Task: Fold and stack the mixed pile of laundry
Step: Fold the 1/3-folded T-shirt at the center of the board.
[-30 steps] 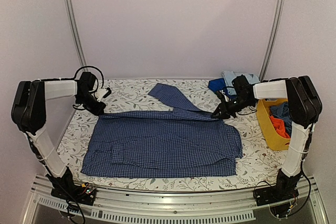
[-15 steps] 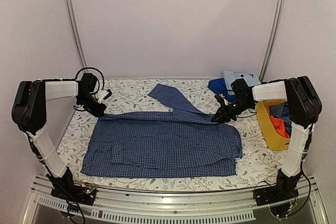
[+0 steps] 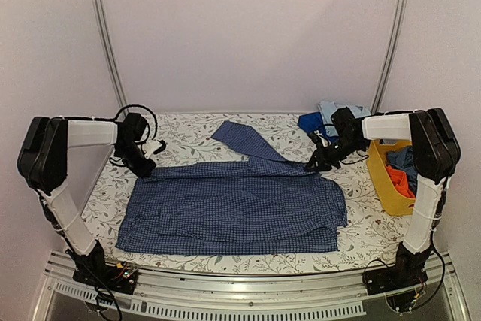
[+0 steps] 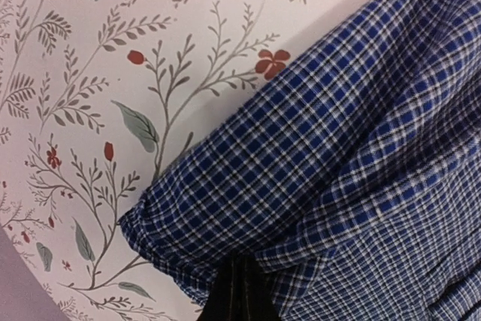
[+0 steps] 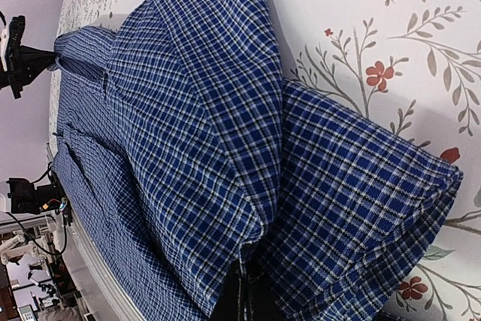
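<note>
Blue check shirt (image 3: 233,204) lies spread flat on the floral worktop (image 3: 188,137), one sleeve angled toward the far edge. Left fingers (image 3: 146,171) are clamped on cloth at its far-left corner and right fingers (image 3: 311,164) on its far-right corner, with fabric bunched at both pinch points in the wrist views. Yellow basket (image 3: 387,186) holding more garments stands at the right edge.

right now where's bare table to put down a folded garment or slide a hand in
Bare table lies at the far edge between the left gripper and the sleeve of the shirt, and near-right between the shirt and the yellow basket. Crowded: the far-right corner, with folded blue clothes and the right gripper.
</note>
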Robot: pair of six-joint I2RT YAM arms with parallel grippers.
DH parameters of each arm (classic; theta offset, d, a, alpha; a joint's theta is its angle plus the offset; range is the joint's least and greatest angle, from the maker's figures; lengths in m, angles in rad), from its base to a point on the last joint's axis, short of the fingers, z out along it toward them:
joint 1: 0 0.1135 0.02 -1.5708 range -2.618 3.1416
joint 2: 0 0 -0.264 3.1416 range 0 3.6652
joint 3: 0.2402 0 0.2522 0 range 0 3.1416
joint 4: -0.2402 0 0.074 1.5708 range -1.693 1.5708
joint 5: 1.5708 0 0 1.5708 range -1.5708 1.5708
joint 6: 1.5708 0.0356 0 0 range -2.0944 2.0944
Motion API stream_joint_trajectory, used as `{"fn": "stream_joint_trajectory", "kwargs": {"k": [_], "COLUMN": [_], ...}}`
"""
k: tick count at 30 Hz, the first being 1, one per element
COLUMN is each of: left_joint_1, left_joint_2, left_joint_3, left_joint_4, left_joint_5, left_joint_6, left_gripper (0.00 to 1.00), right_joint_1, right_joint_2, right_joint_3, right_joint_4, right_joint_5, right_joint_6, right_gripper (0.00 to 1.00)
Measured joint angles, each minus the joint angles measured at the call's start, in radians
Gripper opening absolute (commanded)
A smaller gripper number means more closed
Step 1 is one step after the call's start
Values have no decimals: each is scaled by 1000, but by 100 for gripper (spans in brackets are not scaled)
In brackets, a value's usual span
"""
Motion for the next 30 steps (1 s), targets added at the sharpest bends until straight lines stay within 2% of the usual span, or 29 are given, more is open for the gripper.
{"fn": "stream_joint_trajectory", "kwargs": {"k": [4, 6, 7, 10, 12, 13, 14, 16, 17, 19, 24, 28, 30], "left_joint_1": [-31, -34, -32, 5, 45, 68, 82, 113, 122, 129, 154, 269, 341], "left_joint_2": [-19, -31, -38, -74, -102, -128, -153, -220, -256, -320, -443, -491, -488], "left_joint_3": [-61, -77, -76, -39, 3, 19, 28, 29, 25, 14, -87, -222, -275], "left_joint_4": [1, -4, -5, -13, -8, 5, 16, 47, 63, 93, 190, 250, 275], "left_joint_5": [-39, -53, -54, -19, 23, 54, 78, 129, 154, 213, 381, 513, 578], "left_joint_6": [16, 13, 12, -50, -102, -141, -169, -243, -288, -365, -587, -770, -838], "left_gripper": [12, 23, 24, 28, 35, 51, 61, 74, 88, 98, 100, 99, 96], "right_joint_1": [0, 0, 0, 3, 5, 6, 6, 7, 7, 6, -8, -33, -38], "right_joint_2": [11, 16, 16, 16, 16, 16, 16, 16, 16, 16, 16, 16, 16], "right_joint_3": [-3, -5, -6, -7, -7, -7, -7, -7, -8, -11, -29, -34, -35], "right_joint_4": [-8, -15, -19, -36, -44, -48, -52, -59, -60, -60, -59, -58, -56], "right_joint_5": [-3, -5, -9, -26, -26, -25, -24, -19, -17, -14, -6, -8, -12], "right_joint_6": [-13, -19, -22, -39, -44, -46, -47, -46, -46, -44, -39, -38, -38], "right_gripper": [0, 0, 0, 0, 0, 0, 0, 0, 0, 0, 0, 0, 0]}}
